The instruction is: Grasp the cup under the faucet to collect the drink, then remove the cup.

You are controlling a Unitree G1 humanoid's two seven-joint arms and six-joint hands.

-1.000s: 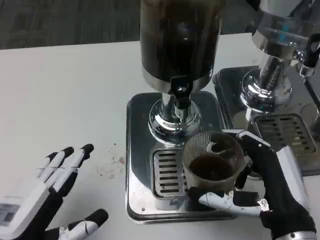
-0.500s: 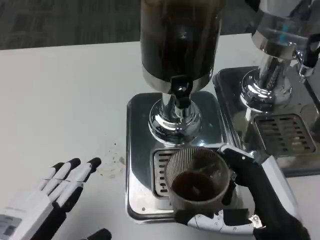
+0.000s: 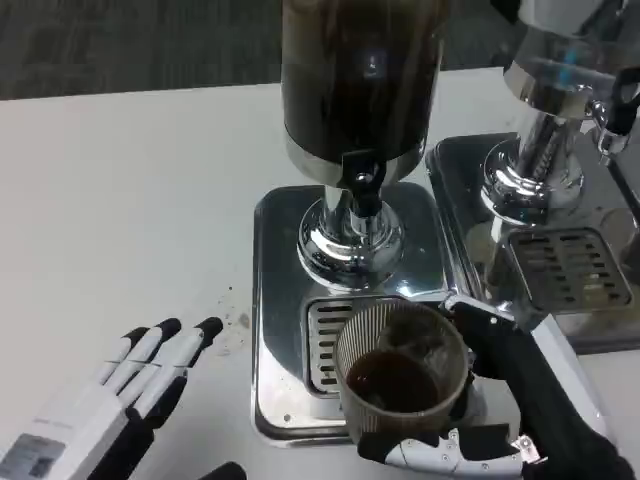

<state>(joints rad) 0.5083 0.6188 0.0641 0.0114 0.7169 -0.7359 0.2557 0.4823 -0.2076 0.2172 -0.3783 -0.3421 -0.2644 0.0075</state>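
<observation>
Ribbed clear cup (image 3: 400,368) with dark drink, gripped by right hand (image 3: 520,410) | cup over drip grate (image 3: 325,340), just ahead of faucet (image 3: 362,185) | left hand (image 3: 110,400) open, well left of cup

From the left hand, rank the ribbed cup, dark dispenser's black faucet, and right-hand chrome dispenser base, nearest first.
1. Ribbed clear plastic cup of dark drink, to the right of the left hand.
2. Black faucet, farther back.
3. Chrome dispenser base, far right.
</observation>
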